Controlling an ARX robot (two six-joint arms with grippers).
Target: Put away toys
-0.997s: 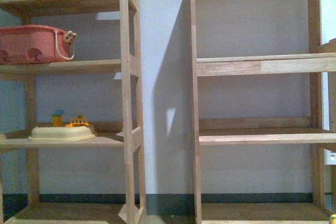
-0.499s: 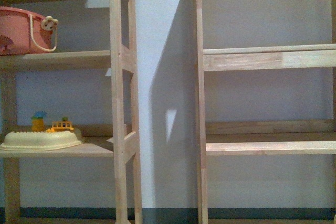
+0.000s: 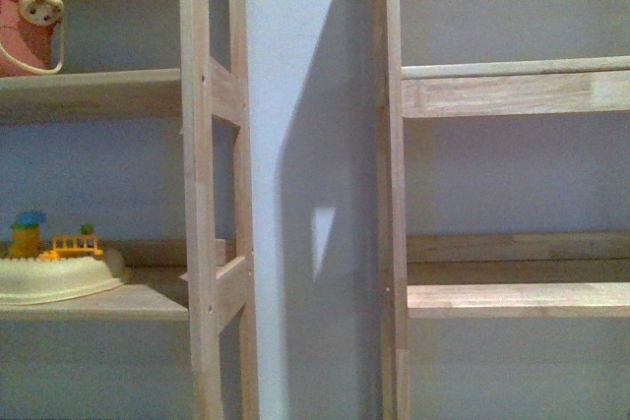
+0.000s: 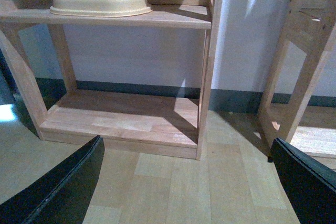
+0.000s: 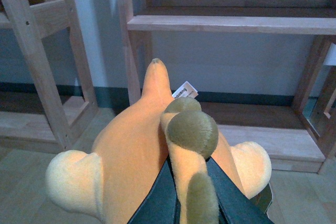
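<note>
In the right wrist view my right gripper (image 5: pixel 185 195) is shut on the orange-yellow plush toy (image 5: pixel 131 145), its dark fingers (image 5: pixel 157 200) pinching a limb with olive-green tips. A small pale tag (image 5: pixel 185 90) sticks out of the toy. The toy hangs in front of a wooden shelf unit (image 5: pixel 231 23). In the left wrist view my left gripper (image 4: pixel 184 182) is open and empty above the wood floor, its dark fingers (image 4: pixel 63 187) spread wide. Neither gripper shows in the front view.
Two wooden shelf units (image 3: pixel 197 194) stand against a pale wall with a gap between them. The left unit holds a pink basket (image 3: pixel 25 31) and a cream tray with small toys (image 3: pixel 54 277). The tray also shows in the left wrist view (image 4: pixel 100 3). The right unit's shelves (image 3: pixel 512 95) are bare.
The front view has closed in on the shelves: the uprights have spread apart, and the pink basket and cream tray have slid toward the left edge.
</note>
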